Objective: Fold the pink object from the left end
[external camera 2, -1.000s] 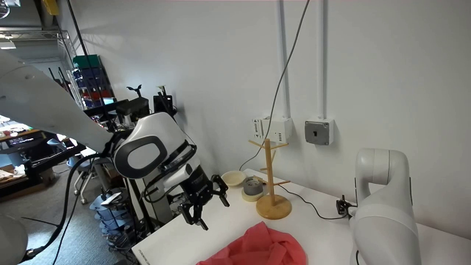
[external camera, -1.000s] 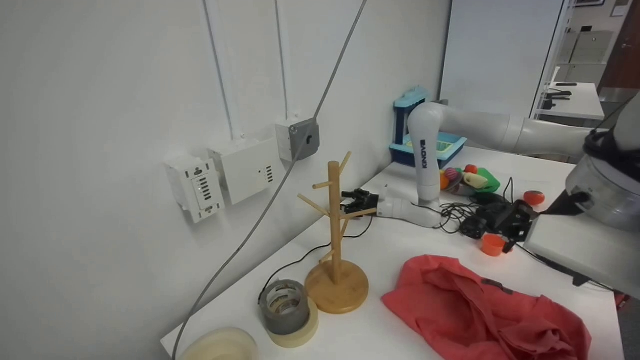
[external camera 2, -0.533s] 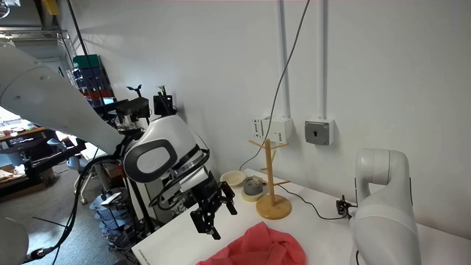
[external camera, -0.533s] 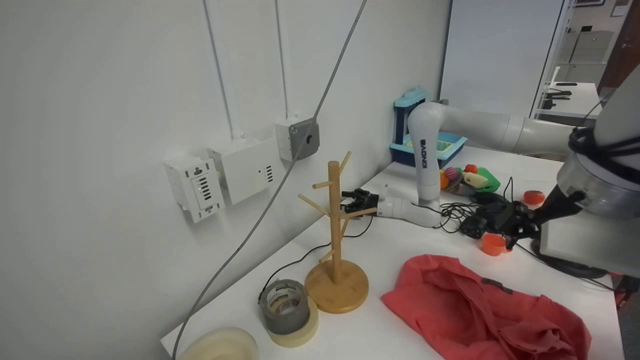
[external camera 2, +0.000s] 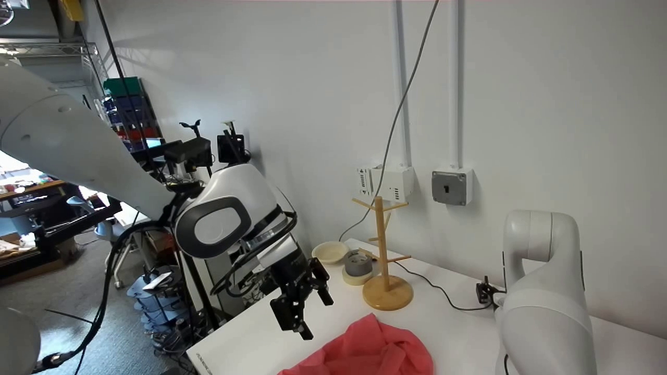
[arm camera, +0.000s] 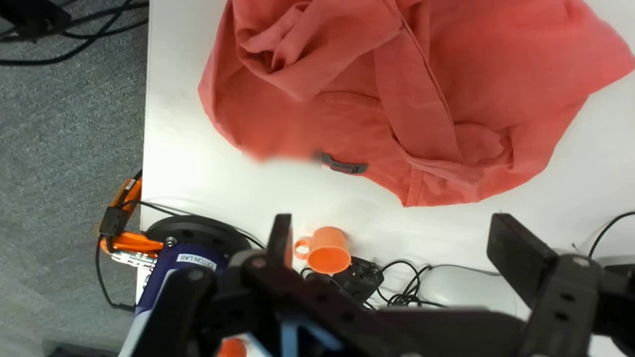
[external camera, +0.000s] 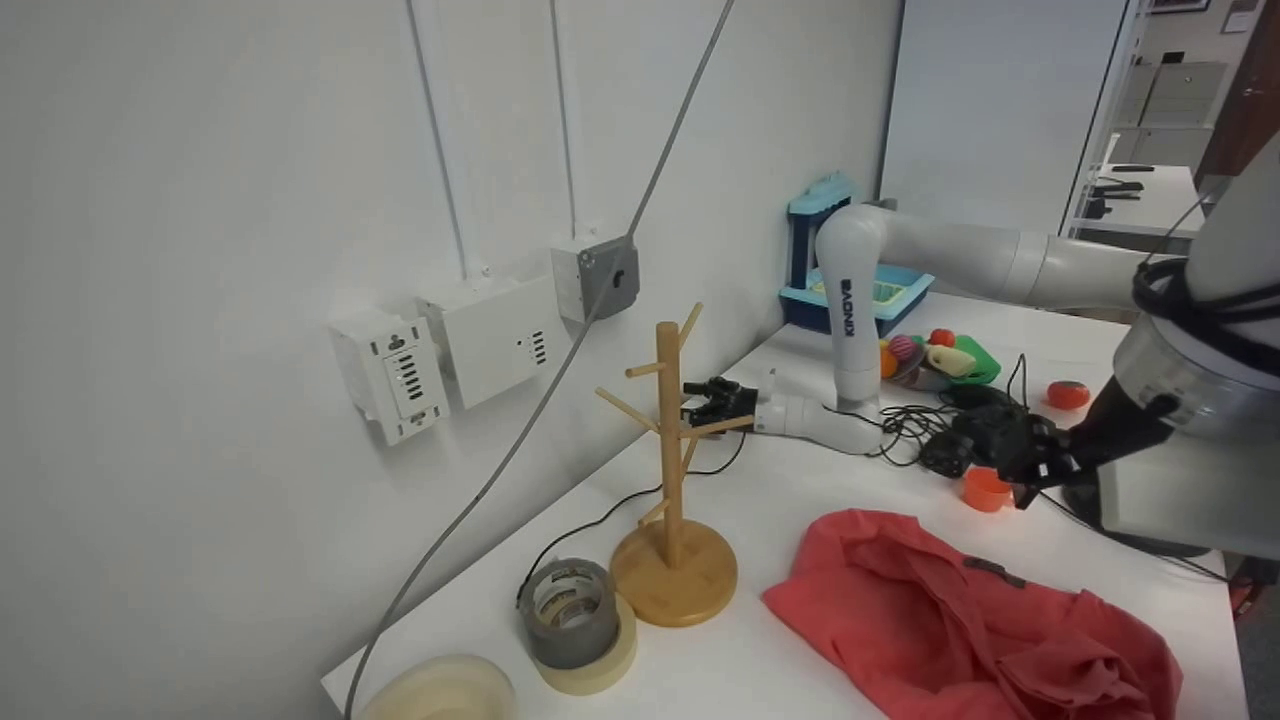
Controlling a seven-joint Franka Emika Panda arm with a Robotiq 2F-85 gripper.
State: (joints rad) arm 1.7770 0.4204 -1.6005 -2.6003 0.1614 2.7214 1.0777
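The pink object is a salmon-pink cloth, rumpled on the white table. It shows in both exterior views (external camera: 900, 620) (external camera 2: 375, 346) and fills the upper part of the wrist view (arm camera: 486, 64). A small dark tag (arm camera: 347, 166) sits at its edge; no lettering shows. My gripper (arm camera: 392, 228) is open, its fingers wide apart with nothing between them. In an exterior view the gripper (external camera 2: 317, 316) hangs above the table beside the cloth, apart from it. In the wrist view the cloth lies beyond the fingertips. The cloth's near part is cut off in an exterior view.
A wooden mug tree (external camera: 672, 450), tape rolls (external camera: 570, 615) and a pale bowl (external camera: 440, 690) stand near the wall. An orange mug (arm camera: 328, 250) and black cables (external camera: 905, 430) lie near the gripper. Another white arm (external camera 2: 544, 307) rests on the table.
My gripper has moved down and to the right in an exterior view, nearer the cloth, mostly in the first half second, and has since nearly stopped. The cloth has not moved.
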